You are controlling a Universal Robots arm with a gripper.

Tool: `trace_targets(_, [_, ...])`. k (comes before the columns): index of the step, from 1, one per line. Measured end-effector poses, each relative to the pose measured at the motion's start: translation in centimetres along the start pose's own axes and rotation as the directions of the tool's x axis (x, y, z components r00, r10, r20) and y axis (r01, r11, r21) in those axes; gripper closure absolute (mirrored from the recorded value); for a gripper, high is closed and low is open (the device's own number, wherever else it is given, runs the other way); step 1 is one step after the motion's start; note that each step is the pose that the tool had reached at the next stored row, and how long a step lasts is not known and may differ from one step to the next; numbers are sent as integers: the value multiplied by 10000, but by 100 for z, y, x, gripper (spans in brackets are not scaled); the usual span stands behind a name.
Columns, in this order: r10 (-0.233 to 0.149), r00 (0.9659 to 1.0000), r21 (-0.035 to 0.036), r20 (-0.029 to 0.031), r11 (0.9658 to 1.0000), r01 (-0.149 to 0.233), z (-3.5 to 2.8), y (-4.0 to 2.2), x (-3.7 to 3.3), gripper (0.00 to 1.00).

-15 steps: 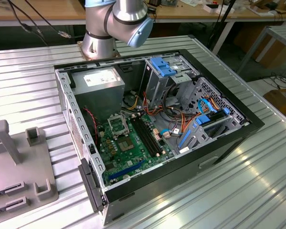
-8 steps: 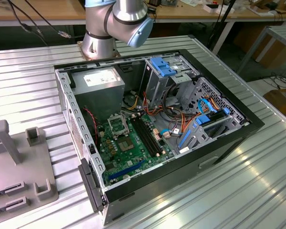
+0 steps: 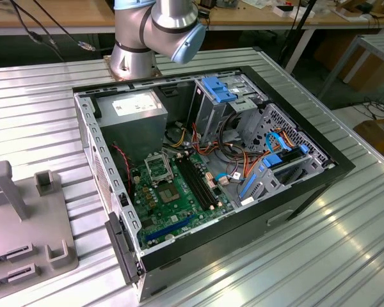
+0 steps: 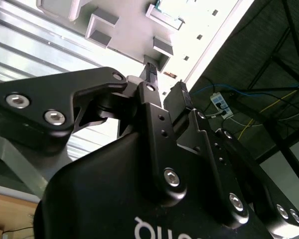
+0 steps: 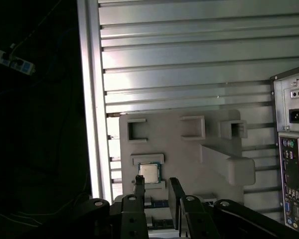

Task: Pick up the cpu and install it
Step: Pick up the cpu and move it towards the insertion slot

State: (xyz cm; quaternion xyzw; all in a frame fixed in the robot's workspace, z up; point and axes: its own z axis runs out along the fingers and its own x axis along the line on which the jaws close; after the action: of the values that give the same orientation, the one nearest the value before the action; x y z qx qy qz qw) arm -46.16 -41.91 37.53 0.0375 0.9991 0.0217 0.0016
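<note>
Working over a ribbed aluminium table [image 5: 189, 64]. Hanging the gripper [image 5: 157, 185] clear above the grey fixture plate [image 5: 189, 149], with fingers [image 5: 138, 183] standing apart and clasping nothing. Finding the cpu [image 5: 148, 173] lying flat in a shallow pocket near one edge of that plate, beyond the fingertips and not touching them. Judging it as sitting off the middle of the gap, closer to one finger's line than the other's. Being square, offering no long axis to line up with. Leaving the open computer case [image 3: 211, 160] beside the plate, with its dark socket [image 3: 159, 167] sitting on the green motherboard [image 3: 179, 204] inside.
</note>
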Motion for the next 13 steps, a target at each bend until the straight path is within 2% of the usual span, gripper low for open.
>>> trace_targets(10, [0, 10000, 0, 0, 10000, 0, 0, 0, 1, 65])
trace_targets(11, [0, 10000, 0, 0, 10000, 0, 0, 0, 1, 60])
trace_targets(12, [-1, 10000, 0, 0, 10000, 1, 0, 0, 1, 60])
trace_targets(13, [0, 10000, 0, 0, 10000, 0, 0, 0, 2, 53])
